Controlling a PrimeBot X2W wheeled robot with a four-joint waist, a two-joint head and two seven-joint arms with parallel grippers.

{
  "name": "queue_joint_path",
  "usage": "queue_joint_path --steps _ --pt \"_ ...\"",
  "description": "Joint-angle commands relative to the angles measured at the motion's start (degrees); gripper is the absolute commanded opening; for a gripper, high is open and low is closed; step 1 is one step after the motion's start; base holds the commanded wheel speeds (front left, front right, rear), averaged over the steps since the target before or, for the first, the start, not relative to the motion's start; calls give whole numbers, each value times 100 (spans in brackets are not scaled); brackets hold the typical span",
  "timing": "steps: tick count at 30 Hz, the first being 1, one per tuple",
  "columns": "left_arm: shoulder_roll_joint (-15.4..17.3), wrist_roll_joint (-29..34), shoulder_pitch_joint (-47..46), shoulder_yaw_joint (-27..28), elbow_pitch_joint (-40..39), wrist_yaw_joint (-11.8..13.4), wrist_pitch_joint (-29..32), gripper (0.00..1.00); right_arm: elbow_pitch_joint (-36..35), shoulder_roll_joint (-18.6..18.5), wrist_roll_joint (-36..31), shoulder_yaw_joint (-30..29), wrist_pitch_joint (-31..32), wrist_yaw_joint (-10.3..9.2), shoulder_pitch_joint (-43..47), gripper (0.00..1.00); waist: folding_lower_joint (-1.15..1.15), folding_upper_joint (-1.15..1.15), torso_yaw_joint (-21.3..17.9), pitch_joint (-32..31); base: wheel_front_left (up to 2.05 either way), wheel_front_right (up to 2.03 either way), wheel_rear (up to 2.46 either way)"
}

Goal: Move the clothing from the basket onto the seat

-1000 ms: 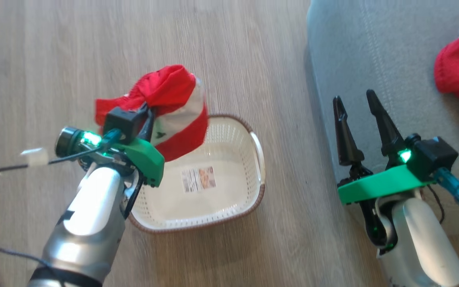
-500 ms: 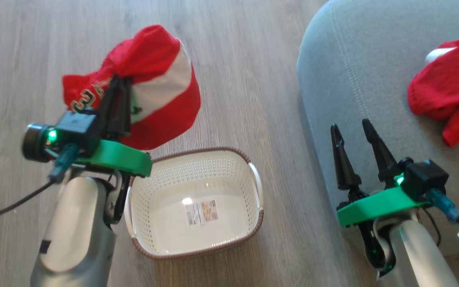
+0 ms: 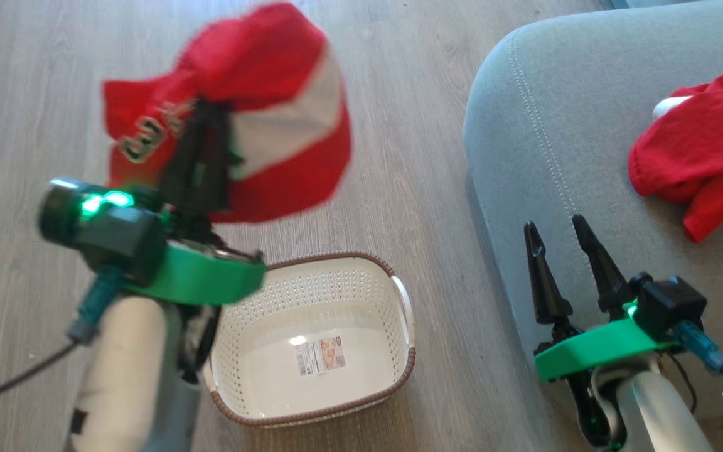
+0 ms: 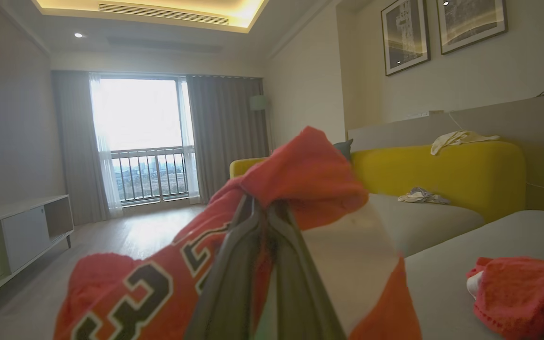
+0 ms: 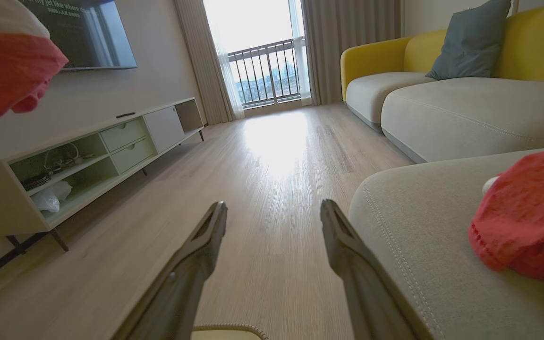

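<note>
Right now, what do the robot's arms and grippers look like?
The left gripper and right gripper each have two long, pointed black fingers on a bright green bracket, with a black camera block showing a green light. Forearms are smooth, pale silver-white; dark cables trail off.

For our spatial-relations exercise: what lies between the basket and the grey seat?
A bare strip of wooden floor separates the basket from the seat, as the head view shows.

Steeply down from head onto basket point(image 3: 336, 285) and seat point(image 3: 562, 125); low, level from both wrists toward window point(image 4: 140, 113), sharing seat.
</note>
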Motion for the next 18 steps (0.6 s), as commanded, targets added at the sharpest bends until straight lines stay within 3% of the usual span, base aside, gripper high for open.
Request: queue_joint_path --steps 1,10,18 --pt "17 41 -147 38 -280 -35 -26 0 -198 13 42 106 -52 -1 -61 100 1 0 24 -11 0 0 0" --pt "2 -50 107 -1064 -180 -172 -26 0 -175 13 80 141 -52 -1 -26 100 1 0 93 -77 0 0 0" --pt "1 -137 121 -1256 -72 -63 -26 0 -158 13 51 189 -52 -1 -33 100 1 0 85 -133 0 0 0"
